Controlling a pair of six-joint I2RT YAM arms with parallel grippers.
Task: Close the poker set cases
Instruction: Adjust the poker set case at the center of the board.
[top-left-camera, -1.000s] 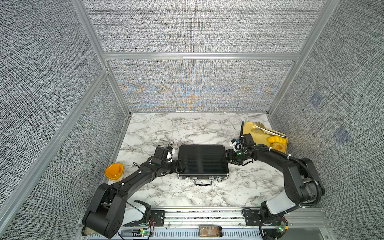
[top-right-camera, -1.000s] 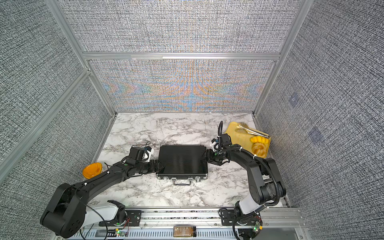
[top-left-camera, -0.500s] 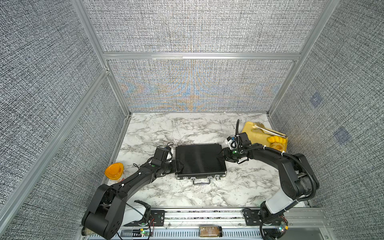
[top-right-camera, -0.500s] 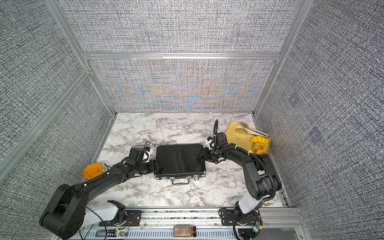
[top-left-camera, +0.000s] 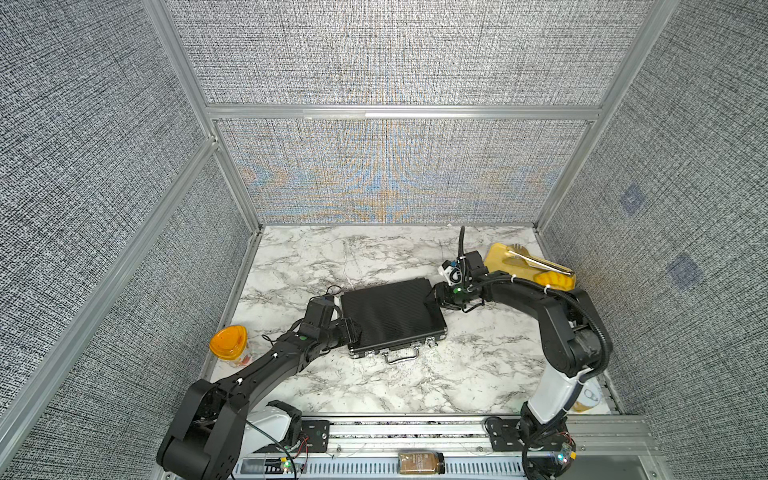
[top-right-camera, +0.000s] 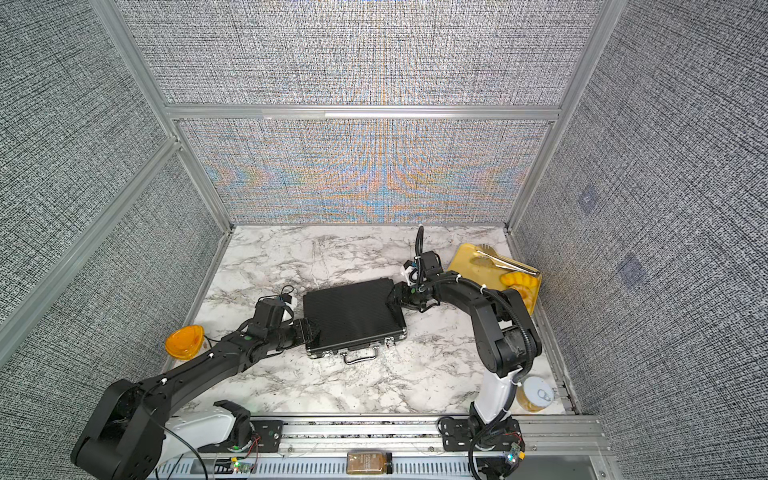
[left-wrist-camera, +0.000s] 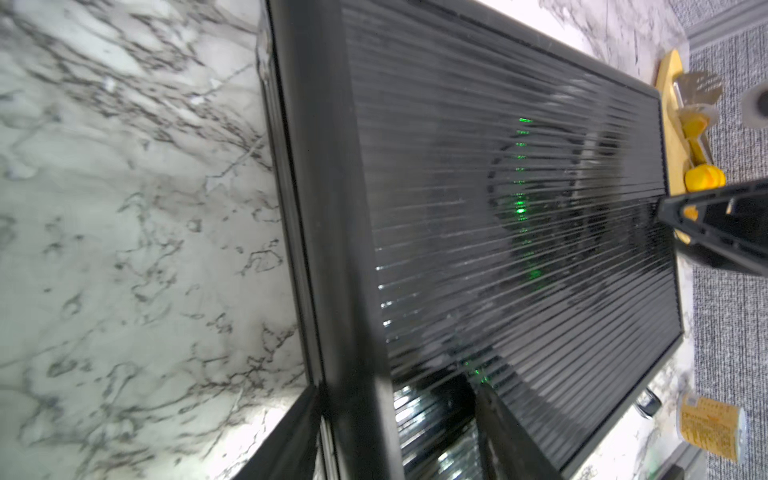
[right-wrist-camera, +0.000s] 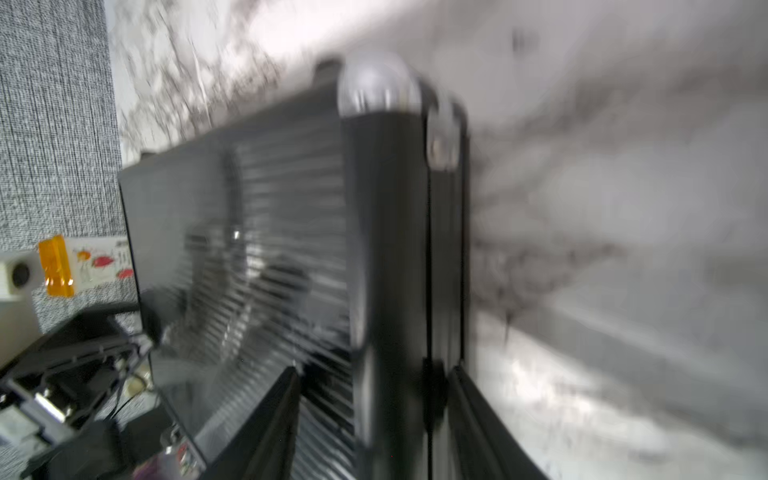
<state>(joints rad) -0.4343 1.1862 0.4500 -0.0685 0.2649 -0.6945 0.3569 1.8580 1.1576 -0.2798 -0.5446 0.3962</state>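
The poker set case (top-left-camera: 392, 318) (top-right-camera: 353, 318) lies on the marble table with its black ribbed lid down, skewed, its silver handle (top-left-camera: 401, 354) facing the front. My left gripper (top-left-camera: 351, 328) (top-right-camera: 309, 330) clamps the case's left end. In the left wrist view one finger (left-wrist-camera: 498, 415) lies on the lid (left-wrist-camera: 498, 208) and the other sits under the edge. My right gripper (top-left-camera: 436, 297) (top-right-camera: 395, 297) clamps the right end. In the right wrist view it (right-wrist-camera: 374, 374) straddles the case's side wall (right-wrist-camera: 390, 249). The chips inside are hidden.
A yellow tray (top-left-camera: 496, 255) with metal tongs and yellow food stands at the back right, just behind the right arm. An orange-lidded container (top-left-camera: 227, 347) sits by the left wall. A can (top-right-camera: 536, 392) stands at the front right. A brown jar (top-left-camera: 420, 465) lies on the front rail.
Both grippers have narrowed onto the case's ends. The case has slid slightly left and turned, its right end swinging toward the back with the right gripper.
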